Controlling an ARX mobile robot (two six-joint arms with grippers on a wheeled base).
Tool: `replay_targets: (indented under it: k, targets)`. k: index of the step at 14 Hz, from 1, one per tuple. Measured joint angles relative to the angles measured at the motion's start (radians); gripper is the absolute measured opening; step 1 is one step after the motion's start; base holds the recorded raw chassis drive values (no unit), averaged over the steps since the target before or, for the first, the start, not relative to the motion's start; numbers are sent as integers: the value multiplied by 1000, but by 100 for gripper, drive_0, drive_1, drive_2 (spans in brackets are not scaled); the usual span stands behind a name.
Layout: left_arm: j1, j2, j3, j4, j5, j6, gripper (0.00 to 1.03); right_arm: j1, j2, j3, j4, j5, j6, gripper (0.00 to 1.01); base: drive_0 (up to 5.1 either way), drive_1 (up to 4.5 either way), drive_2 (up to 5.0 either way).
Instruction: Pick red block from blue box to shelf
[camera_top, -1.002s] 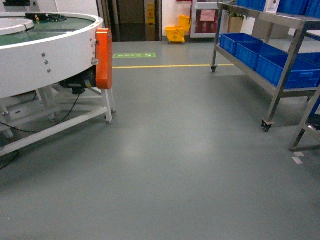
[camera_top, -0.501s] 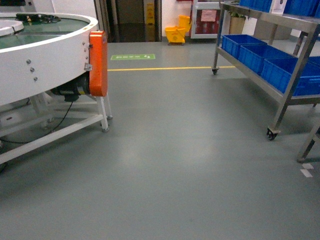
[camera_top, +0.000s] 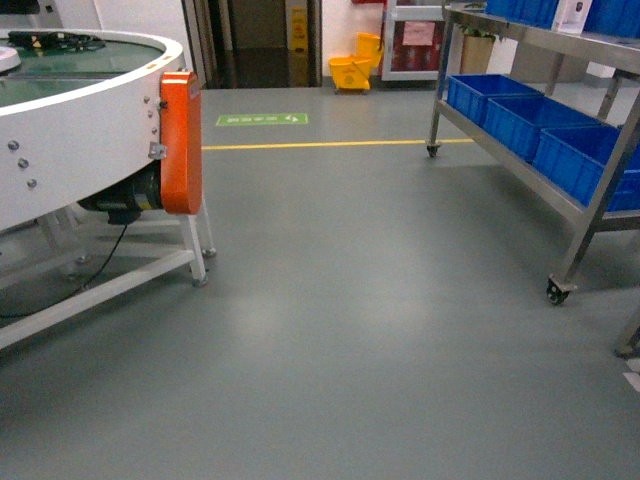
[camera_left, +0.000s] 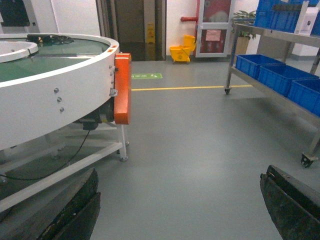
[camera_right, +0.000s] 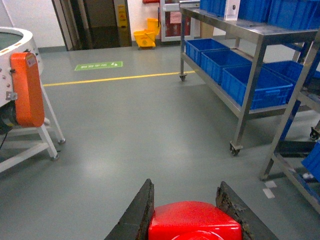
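**Red block held in the right gripper, shelf at right**

Here you see the small red plastic toy block (camera_right: 195, 221) clamped in the right gripper (camera_right: 192, 220), at the near edge of the right wrist view; its two dark, worn fingers (camera_right: 137, 215) press against the block's left and right sides. The left gripper (camera_left: 180, 210) stands wide apart and holds nothing, its two black fingers (camera_left: 75, 212) at the near corners of the left wrist view with bare floor between them.

The silvery steel shelf on castors (camera_top: 560, 190) runs along the right of the scene, from near right to far centre. Dark blue plastic crates (camera_top: 520, 120) sit side by side on its lower tier, and more blue crates (camera_right: 280, 10) stand on its upper tier. A second steel rack (camera_right: 295, 150) stands just beside it at the near right.

On the left you have a round white conveyor table (camera_top: 70, 130) on a white frame, with an orange guard plate (camera_top: 180, 140) on its right edge. The grey floor (camera_top: 350, 330) lies between table and shelf. Far across it run a yellow floor line (camera_top: 330, 144) and a green floor sign (camera_top: 262, 119); a yellow mop bucket (camera_top: 352, 68) stands at the far wall.
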Motion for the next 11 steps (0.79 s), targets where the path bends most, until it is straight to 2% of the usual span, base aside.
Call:
replay_targets:
  k: [5,11]
  targets:
    - [0,0,0,-1,1,0,98,0,0,0,3,0,0,28,3,381,-376]
    - [1,0,0,-1,0,0,98,0,2,0,5,0,0,28,-129,-129,-129]
